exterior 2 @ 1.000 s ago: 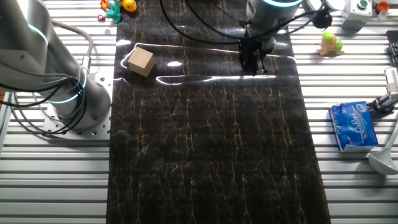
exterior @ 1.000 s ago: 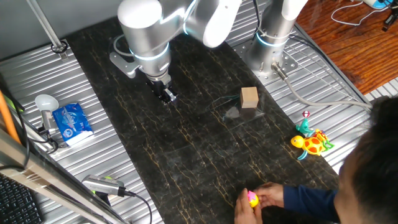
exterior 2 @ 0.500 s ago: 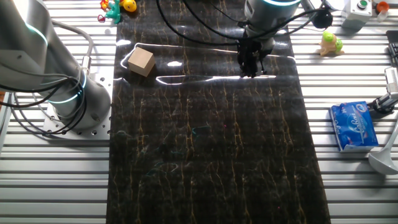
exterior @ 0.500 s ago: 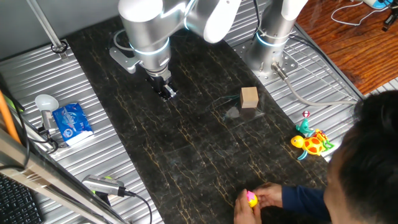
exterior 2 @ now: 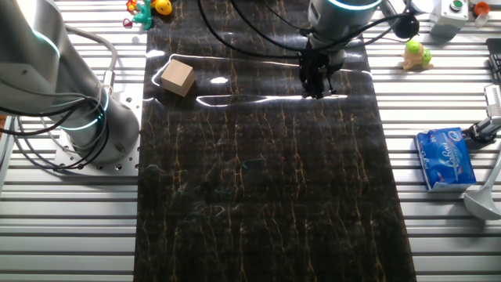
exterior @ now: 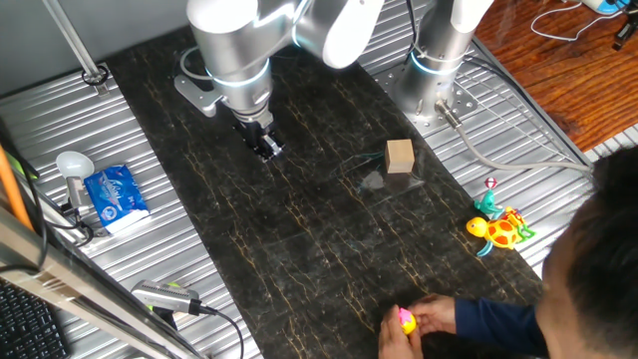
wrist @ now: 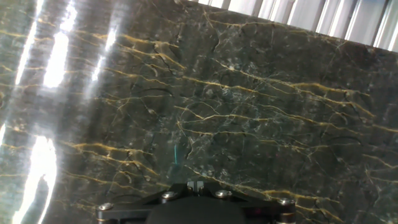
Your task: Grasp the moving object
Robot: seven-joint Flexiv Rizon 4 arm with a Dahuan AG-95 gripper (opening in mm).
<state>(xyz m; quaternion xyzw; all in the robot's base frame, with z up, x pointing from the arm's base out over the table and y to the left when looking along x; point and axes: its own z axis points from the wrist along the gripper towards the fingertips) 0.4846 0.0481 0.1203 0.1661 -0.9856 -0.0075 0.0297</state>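
Observation:
The moving object [exterior: 404,319], a tiny pink and yellow toy, is held in a person's hand [exterior: 429,317] at the near edge of the dark marble mat. My gripper [exterior: 267,148] hangs low over the far left part of the mat, far from the toy, with its fingers together and nothing between them. It also shows in the other fixed view [exterior 2: 315,82]. In the hand view only the fingertips [wrist: 196,183] show at the bottom edge, over bare marble. The toy does not show in the hand view or the other fixed view.
A tan wooden cube [exterior: 400,156] [exterior 2: 178,77] stands on the mat. A turtle toy [exterior: 501,228] lies on the ribbed metal at the right. A blue packet [exterior: 114,195] [exterior 2: 444,159] and a white spoon [exterior: 73,165] lie left. A second arm's base [exterior: 437,70] stands behind the cube.
My gripper has shifted only slightly over the mat. The person's head has moved at the lower right; the hand still holds the toy in the same place.

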